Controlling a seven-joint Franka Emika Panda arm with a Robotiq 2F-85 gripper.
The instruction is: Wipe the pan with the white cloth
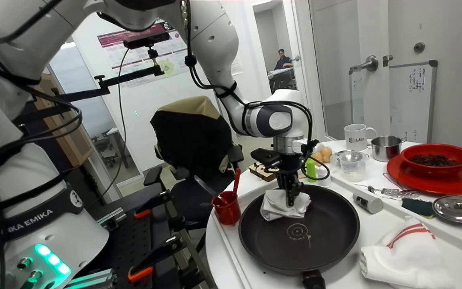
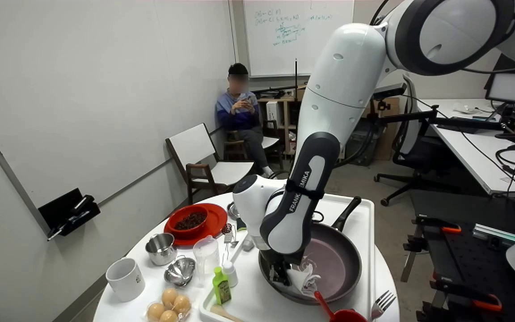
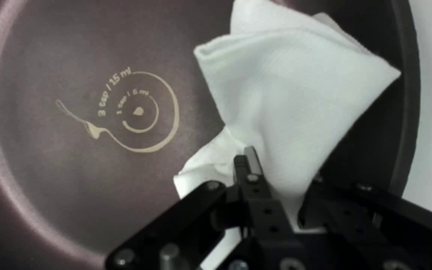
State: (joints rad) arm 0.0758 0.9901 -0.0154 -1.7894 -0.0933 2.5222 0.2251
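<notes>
Lying pinched in the tool (image 3: 281,173) is white cloth (image 3: 294,86).

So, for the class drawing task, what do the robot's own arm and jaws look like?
The arm is smooth, rounded and white, with dark bands around joints. Black cables run along it, tied with black straps. Its base carries partly covered white lettering, EMIKA readable, and green-tinged glowing lights. The jaws are black and angular, with linkages, small holes and metal screws.

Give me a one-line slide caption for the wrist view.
Gripper pinching a folded white cloth inside a dark frying pan, its printed measuring marks uncovered.
</notes>
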